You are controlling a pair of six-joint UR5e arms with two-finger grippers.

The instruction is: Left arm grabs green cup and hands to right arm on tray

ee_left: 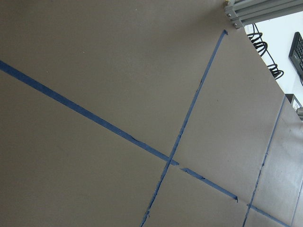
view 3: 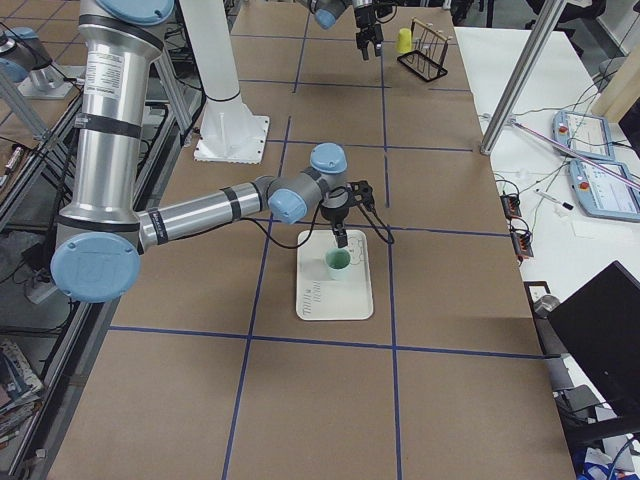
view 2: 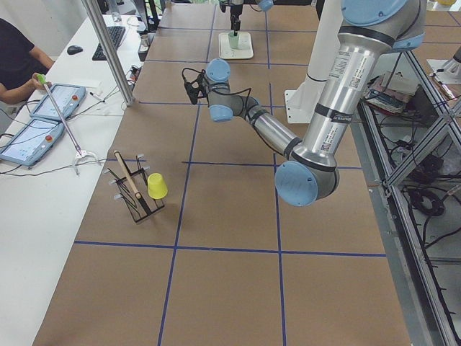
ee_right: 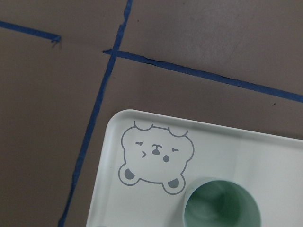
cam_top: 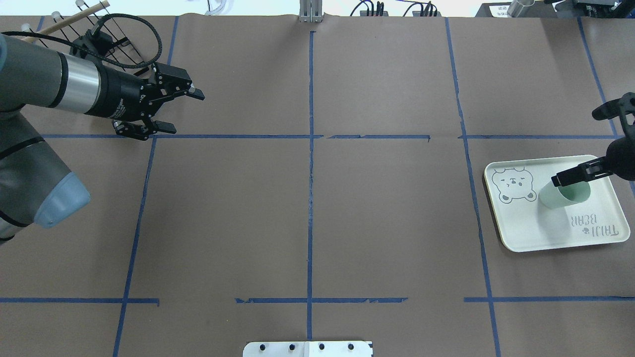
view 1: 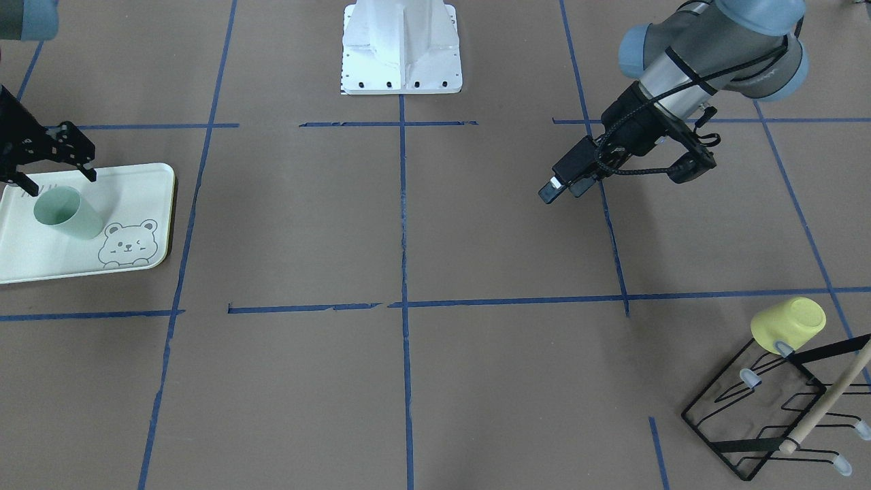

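The green cup [view 1: 64, 212] stands upright and mouth-up on the tray [view 1: 136, 197], next to the bear drawing. It also shows in the overhead view [cam_top: 565, 194] and the right wrist view [ee_right: 221, 205]. My right gripper [view 1: 58, 180] hangs just above the cup with its jaws open and holds nothing. One of its fingers [cam_top: 570, 175] lies over the cup's rim in the overhead view. My left gripper [cam_top: 186, 111] is open and empty, far from the tray on the other half of the table. It also shows in the front view [view 1: 561, 187].
A black wire rack [view 1: 755, 415] with a wooden stick holds an upturned yellow cup [view 1: 788, 325] at the table's far corner on my left. The white robot base [view 1: 401, 47] stands at the middle of the near edge. Blue tape lines cross the brown table.
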